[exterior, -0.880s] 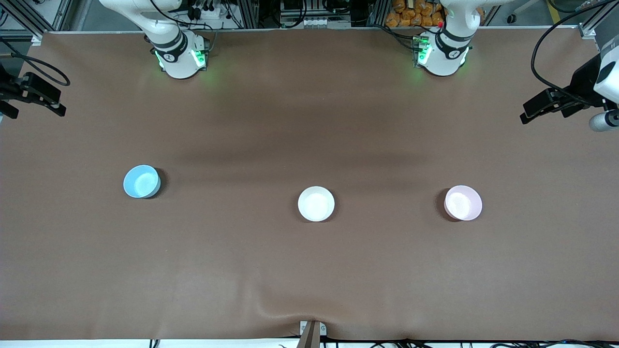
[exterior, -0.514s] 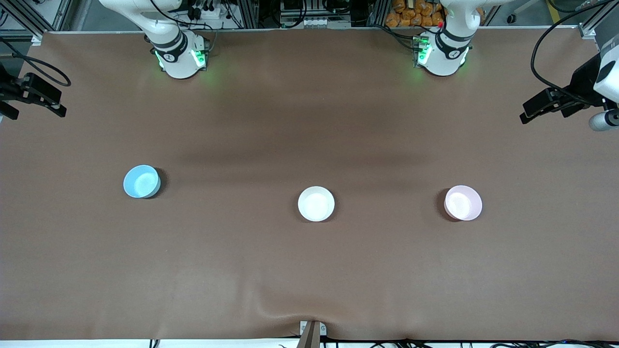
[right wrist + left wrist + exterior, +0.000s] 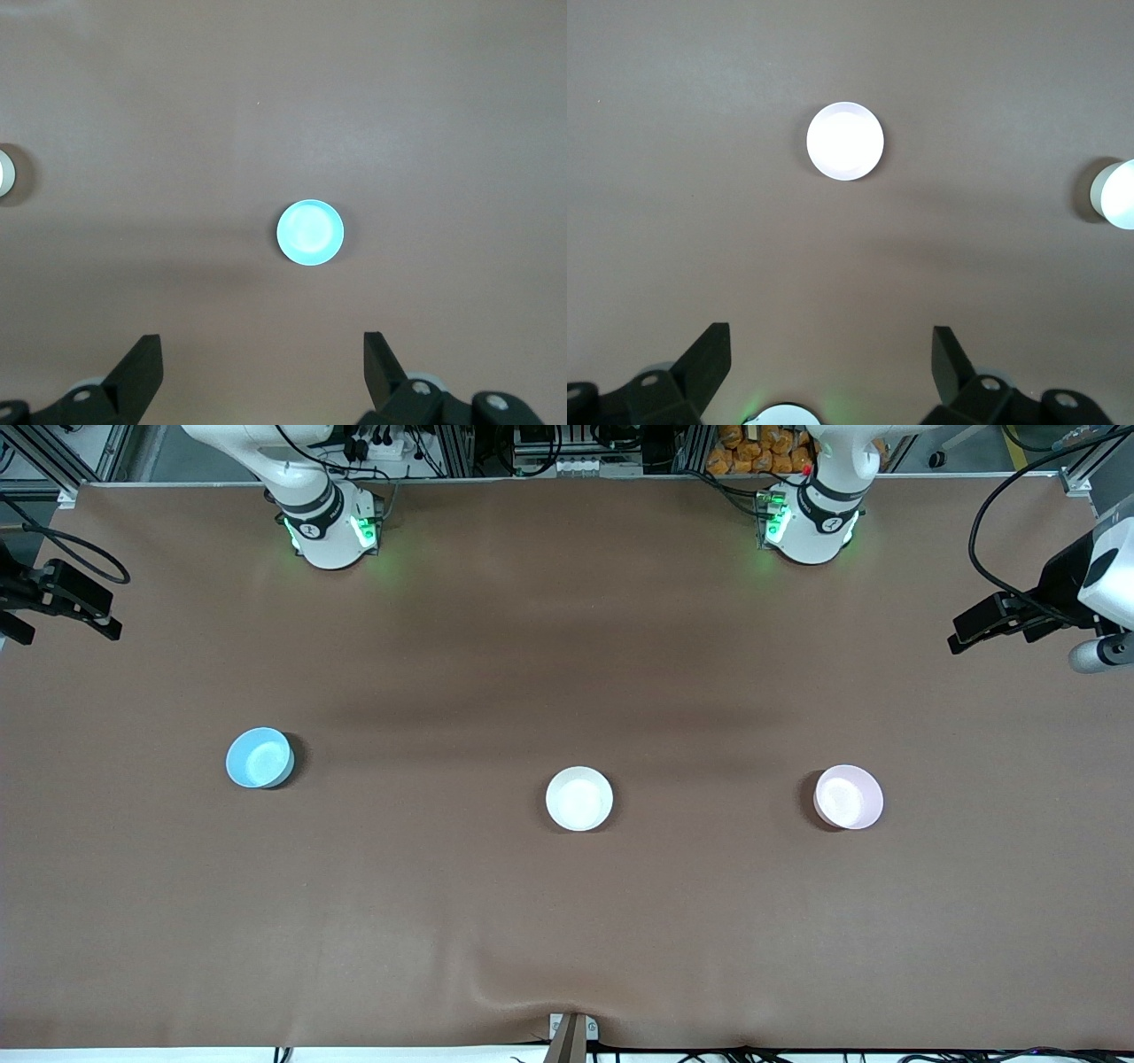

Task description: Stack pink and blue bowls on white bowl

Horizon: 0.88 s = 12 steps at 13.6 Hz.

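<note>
Three small bowls sit apart in a row on the brown table. The blue bowl [image 3: 260, 757] [image 3: 310, 232] is toward the right arm's end, the white bowl [image 3: 579, 798] in the middle, and the pink bowl [image 3: 849, 796] [image 3: 844, 142] toward the left arm's end. My left gripper [image 3: 831, 341] hangs open and empty high above the table between its base and the pink bowl. High above the table near the blue bowl, my right gripper [image 3: 263, 347] is open and empty too. The white bowl shows at the edge of each wrist view [image 3: 1116, 193] [image 3: 4, 173].
The brown cloth [image 3: 567, 921] covers the whole table, with a small ripple at its front edge by a mount [image 3: 571, 1032]. The arm bases [image 3: 328, 531] [image 3: 811, 527] stand at the back edge. The raised hands show dark at the view's two sides [image 3: 1001, 620] [image 3: 62, 593].
The left arm's hand has shifted slightly at the side of the front view. The bowls and the right arm have not moved.
</note>
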### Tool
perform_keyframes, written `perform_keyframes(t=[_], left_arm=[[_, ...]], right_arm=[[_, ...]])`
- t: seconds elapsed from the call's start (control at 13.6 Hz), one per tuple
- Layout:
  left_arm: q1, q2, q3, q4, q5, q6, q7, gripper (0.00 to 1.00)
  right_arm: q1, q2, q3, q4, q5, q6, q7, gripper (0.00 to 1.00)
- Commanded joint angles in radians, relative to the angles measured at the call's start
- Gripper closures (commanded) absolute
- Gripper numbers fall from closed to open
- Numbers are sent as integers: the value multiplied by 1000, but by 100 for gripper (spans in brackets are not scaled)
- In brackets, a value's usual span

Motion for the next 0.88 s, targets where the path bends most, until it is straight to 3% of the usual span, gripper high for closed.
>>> perform_keyframes(t=[0.0, 0.81], left_arm=[[2, 0, 1, 7, 2, -15, 31, 0], [1, 8, 3, 6, 4, -13, 31, 0]], right_arm=[[5, -3, -2, -3, -17, 7, 18, 0], [-2, 3, -5, 0, -16, 1, 19, 0]])
